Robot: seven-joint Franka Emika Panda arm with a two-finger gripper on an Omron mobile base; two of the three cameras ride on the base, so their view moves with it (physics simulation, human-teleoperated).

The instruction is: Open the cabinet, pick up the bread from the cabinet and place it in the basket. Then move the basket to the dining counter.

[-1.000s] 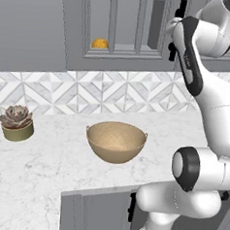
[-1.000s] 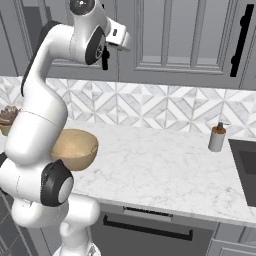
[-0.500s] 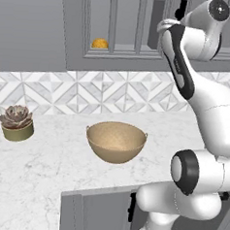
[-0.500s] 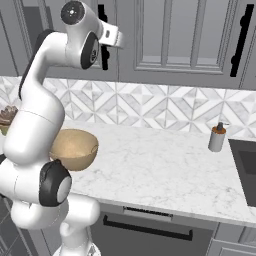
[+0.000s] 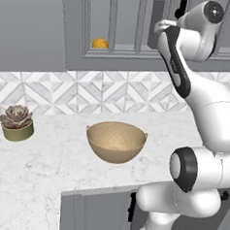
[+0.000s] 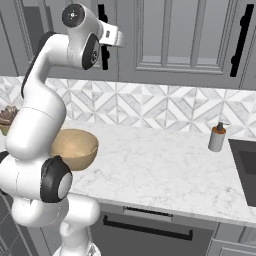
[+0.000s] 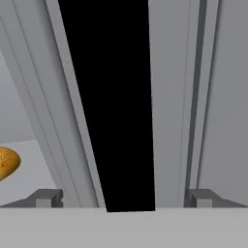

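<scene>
The grey cabinet point(image 5: 122, 54) has its glass-paned door shut. Its black bar handle point(image 7: 114, 97) runs up the middle of the hand view, between the two fingertips point(image 7: 46, 198) of my open gripper point(image 7: 123, 199). From the right base view my hand is up at that handle point(image 6: 103, 52). The bread point(image 5: 99, 43), a small golden-orange lump, lies inside behind the glass and shows at the left edge of the hand view point(image 7: 7, 162). The tan woven basket point(image 5: 116, 141) stands empty on the worktop below. The dining counter is out of view.
A small olive pot with a succulent point(image 5: 17, 123) sits on the marble worktop point(image 5: 45, 170) to the left. A soap dispenser point(image 6: 217, 137) stands by the sink point(image 6: 246, 167) at the right. Another cabinet handle point(image 6: 240, 40) hangs further right.
The arm has swung the hand a little further in toward the cabinet door and its handle. The jaws stay open. Basket and bread have not moved.
</scene>
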